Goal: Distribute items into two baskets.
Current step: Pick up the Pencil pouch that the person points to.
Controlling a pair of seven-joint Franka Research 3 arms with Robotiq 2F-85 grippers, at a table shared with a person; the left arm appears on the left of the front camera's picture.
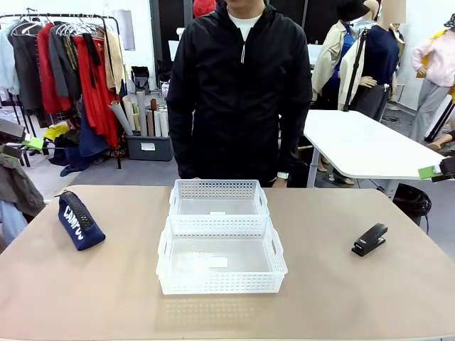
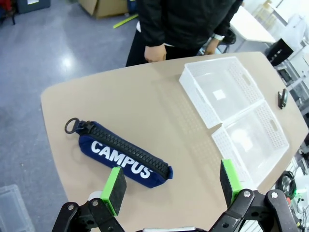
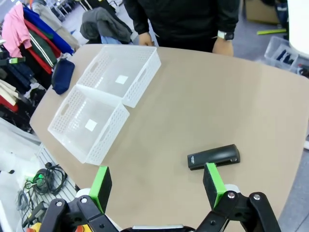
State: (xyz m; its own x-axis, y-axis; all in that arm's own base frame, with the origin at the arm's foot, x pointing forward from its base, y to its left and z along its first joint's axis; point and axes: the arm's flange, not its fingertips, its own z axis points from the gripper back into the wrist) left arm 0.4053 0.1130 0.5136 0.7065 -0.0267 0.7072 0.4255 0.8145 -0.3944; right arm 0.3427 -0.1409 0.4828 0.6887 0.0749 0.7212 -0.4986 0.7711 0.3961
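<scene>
Two white mesh baskets sit end to end at the table's middle: a near basket (image 1: 221, 265) and a far basket (image 1: 218, 197), both with nothing in them but a small label. The navy pouch (image 1: 80, 220) printed CAMPUS lies at the table's left. A black stapler (image 1: 370, 239) lies at the right. In the left wrist view my left gripper (image 2: 172, 188) hangs open above the table, the pouch (image 2: 125, 156) just beyond its fingers and the baskets (image 2: 236, 111) off to one side. My right gripper (image 3: 157, 183) is open too, high over the table with the stapler (image 3: 214, 156) well below its fingers.
A person in a black jacket (image 1: 238, 92) stands at the table's far edge, hands down by the edge. Behind are a clothes rack (image 1: 67, 64) and a white table (image 1: 370, 145). The beige tabletop (image 1: 121, 298) is bare around the baskets.
</scene>
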